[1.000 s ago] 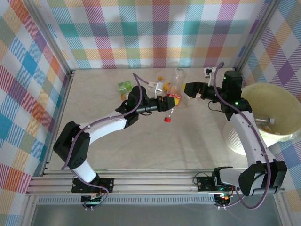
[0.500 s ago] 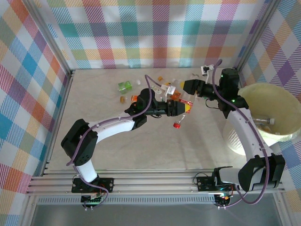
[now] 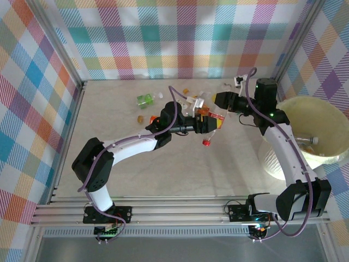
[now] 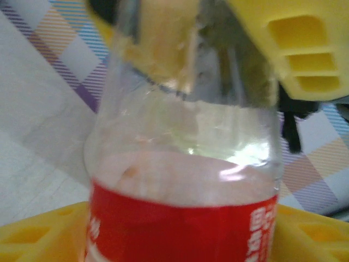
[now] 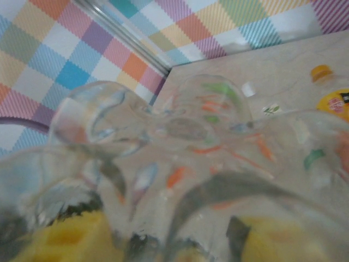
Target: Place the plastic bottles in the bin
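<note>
Overhead view, read from left to right. On the left half of the table (image 3: 109, 120) lie loose plastic bottles not yet collected, among them a green bottle (image 3: 144, 100) and, further right, a small cluster near the back edge (image 3: 191, 99).

At centre, the left gripper (image 3: 210, 124) holds a red-labelled bottle (image 3: 208, 140) clear of the table, its red cap pointing down. In the left wrist view we see the yellow fingers (image 4: 294, 54) at either side of this bottle's label.

Just to the right, the right gripper (image 3: 219, 101) hangs near the back edge. In its wrist view the clear base of the same bottle (image 5: 163, 142) sits between the yellow fingers (image 5: 71, 234), which appear closed on it.

At far right stands the bin (image 3: 327, 117), well apart from the left gripper, with 1 bottle (image 3: 306, 141) already inside.

We judge the step in hand to be the handover: both grippers are on 1 bottle and neither is over the bin. The next move calls for letting go with the left gripper, swinging the bottle rightward above the rim with the right arm, and opening its fingers only once the bottle is over the opening.
</note>
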Robot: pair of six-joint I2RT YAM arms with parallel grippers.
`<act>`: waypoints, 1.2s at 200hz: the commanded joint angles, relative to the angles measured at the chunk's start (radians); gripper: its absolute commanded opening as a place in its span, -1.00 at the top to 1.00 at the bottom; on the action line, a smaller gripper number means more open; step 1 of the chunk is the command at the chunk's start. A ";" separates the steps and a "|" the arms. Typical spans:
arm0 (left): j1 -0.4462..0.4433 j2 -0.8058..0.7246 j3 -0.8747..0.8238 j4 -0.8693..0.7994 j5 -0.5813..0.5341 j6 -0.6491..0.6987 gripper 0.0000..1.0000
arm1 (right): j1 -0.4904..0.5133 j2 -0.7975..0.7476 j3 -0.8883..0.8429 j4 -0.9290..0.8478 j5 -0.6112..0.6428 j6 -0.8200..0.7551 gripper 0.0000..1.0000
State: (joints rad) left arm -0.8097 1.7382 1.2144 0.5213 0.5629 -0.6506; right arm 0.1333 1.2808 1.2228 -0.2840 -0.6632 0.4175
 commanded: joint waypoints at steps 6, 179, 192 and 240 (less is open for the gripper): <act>-0.002 -0.038 0.009 -0.120 -0.136 0.055 -0.71 | 0.005 -0.014 0.087 -0.091 0.112 -0.098 0.13; -0.002 -0.184 -0.044 -0.325 -0.614 0.181 -1.00 | -0.016 -0.301 0.202 0.153 1.126 -0.752 0.30; -0.003 -0.165 -0.013 -0.348 -0.605 0.194 -1.00 | -0.040 -0.302 0.202 0.166 1.166 -0.782 0.30; -0.001 -0.130 0.033 -0.360 -0.592 0.197 -1.00 | -0.217 -0.311 0.205 0.104 1.184 -0.707 0.29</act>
State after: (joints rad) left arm -0.8101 1.6005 1.2079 0.1768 -0.0277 -0.4770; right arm -0.0097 0.9840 1.3895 -0.1783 0.4683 -0.3073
